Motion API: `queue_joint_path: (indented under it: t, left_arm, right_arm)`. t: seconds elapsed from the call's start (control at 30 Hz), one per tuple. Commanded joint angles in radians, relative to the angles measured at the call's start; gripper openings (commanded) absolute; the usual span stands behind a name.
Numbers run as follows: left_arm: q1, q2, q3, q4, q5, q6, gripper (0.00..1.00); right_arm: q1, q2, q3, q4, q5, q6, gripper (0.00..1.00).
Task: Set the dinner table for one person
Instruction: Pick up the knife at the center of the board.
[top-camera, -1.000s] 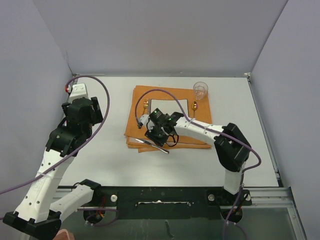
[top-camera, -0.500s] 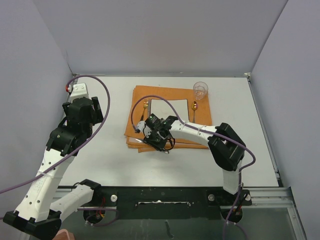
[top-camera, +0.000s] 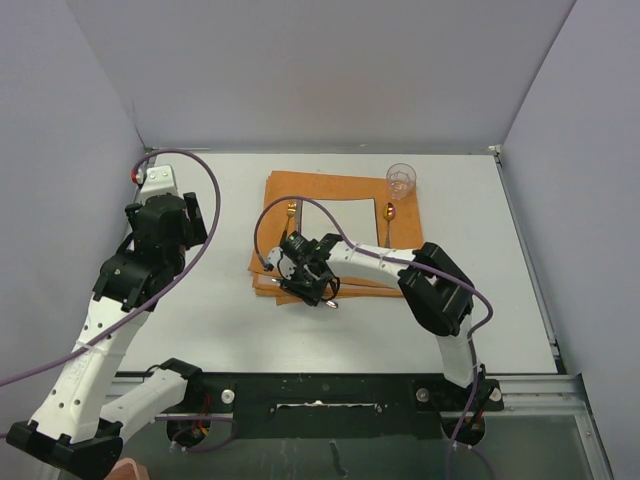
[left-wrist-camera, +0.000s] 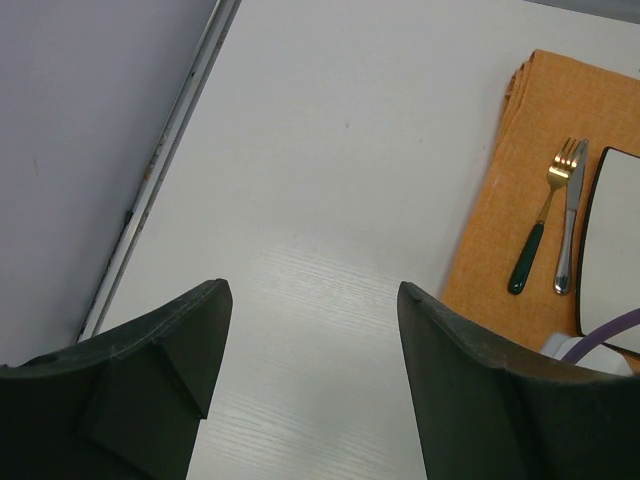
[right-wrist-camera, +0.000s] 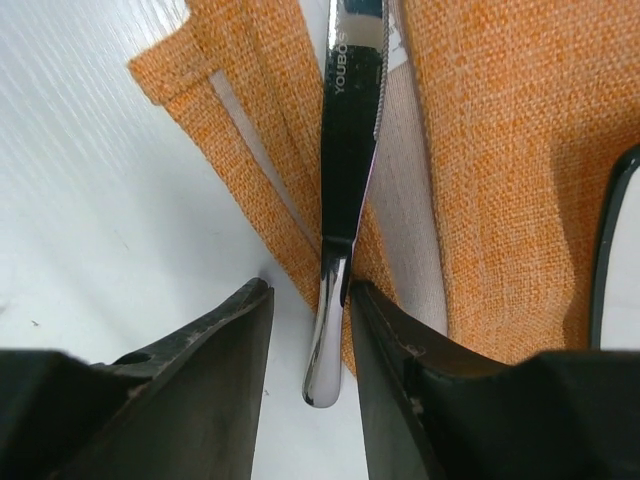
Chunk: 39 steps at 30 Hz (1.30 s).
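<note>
One knife (right-wrist-camera: 345, 150) lies top-to-bottom in the right wrist frame, on the lower-left corner of the cloth (top-camera: 330, 185) on the table (top-camera: 520, 260), handle between your right gripper's (right-wrist-camera: 311, 300) parted, ungripping jaws; your left gripper (left-wrist-camera: 312, 300), open and empty, sits farther away.

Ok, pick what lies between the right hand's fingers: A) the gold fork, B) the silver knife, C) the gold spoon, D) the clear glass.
B: in the right wrist view the silver knife runs handle-first between the fingers of the right hand, lying over the edge of the orange cloth.
</note>
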Motion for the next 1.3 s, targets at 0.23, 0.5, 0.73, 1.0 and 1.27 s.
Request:
queue_joint_path:
  t: [0.23, 0.5, 0.73, 1.0, 1.27]
  left_arm:
    - [0.003, 0.0, 0.038, 0.071, -0.015, 0.012, 0.66]
    - [0.003, -0.008, 0.039, 0.071, -0.021, 0.017, 0.66]
    - [0.003, -0.011, 0.034, 0.065, -0.022, 0.013, 0.66]
    - [0.004, -0.004, 0.043, 0.059, -0.008, -0.004, 0.66]
    - [0.005, -0.005, 0.04, 0.053, 0.005, -0.022, 0.66]
  right_arm:
    - [0.033, 0.046, 0.024, 0.012, 0.011, -0.032, 0.04]
    - [0.066, 0.009, -0.068, 0.039, 0.004, -0.037, 0.0]
    - [0.019, -0.156, -0.041, 0.101, 0.016, 0.041, 0.0]
    - [-0.051, -0.352, -0.054, 0.166, 0.057, 0.101, 0.0]
    - [-0.206, -0.493, -0.146, 0.25, 0.29, 0.279, 0.0]
